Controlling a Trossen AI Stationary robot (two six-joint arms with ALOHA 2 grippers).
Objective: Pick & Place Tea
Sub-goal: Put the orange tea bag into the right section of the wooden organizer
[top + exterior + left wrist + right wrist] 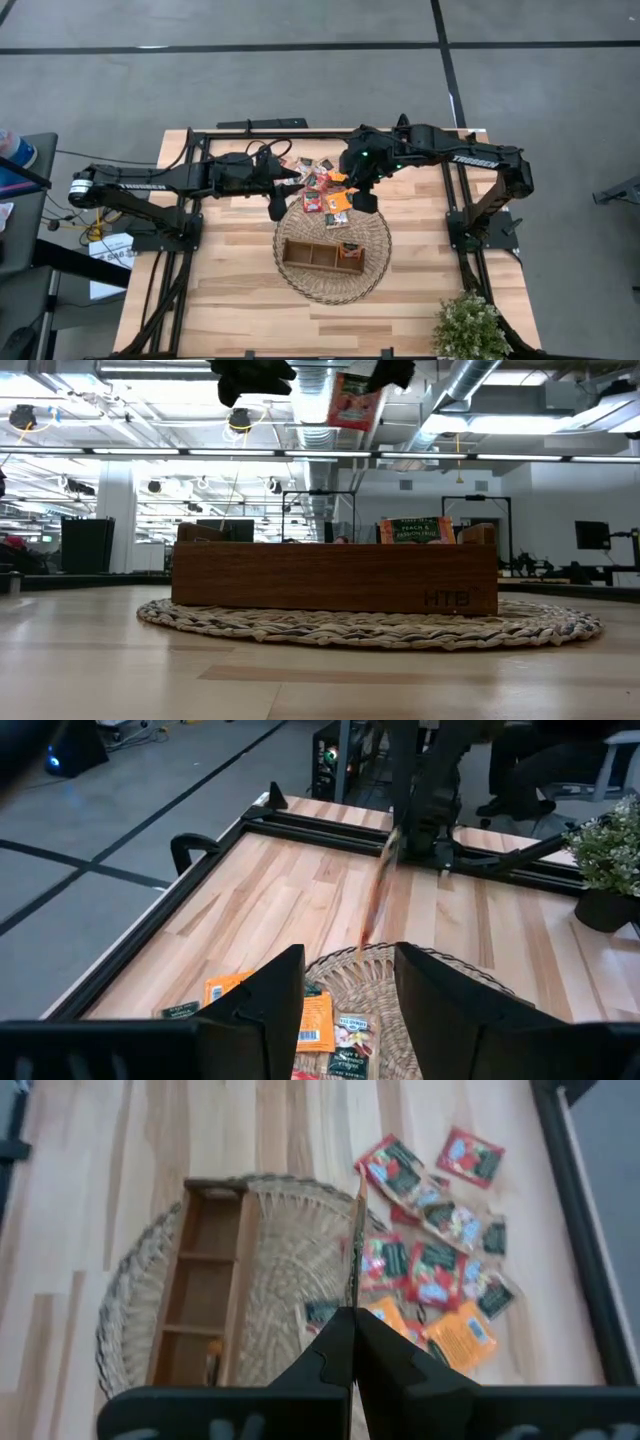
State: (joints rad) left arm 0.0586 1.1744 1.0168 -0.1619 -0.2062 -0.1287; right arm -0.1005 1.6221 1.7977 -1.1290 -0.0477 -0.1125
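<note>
Tea sachet (354, 1245), a red one, hangs edge-on from your right gripper (352, 1312), whose fingers are pressed together on its upper edge, up above the rim of the wicker mat (300, 282). Your left gripper (348, 982) hovers with its fingers spread and nothing between them, over the near edge of the loose pile (325, 183) of sachets.

In the right wrist view you can count about ten sachets lying flat in that pile on the table (230, 300), just beside and partly on the mat: mostly red, two orange, some pale, a few overlapping so the exact number is unclear. One more sachet (417, 531) stands upright in an end compartment of the one wooden tray (322, 255), which has three compartments and sits on the mat.

Only the low view shows that sachet's green label and the held sachet dangling high above the tray. The high view and the left wrist view show the potted plant (608, 860) at the table's corner.
</note>
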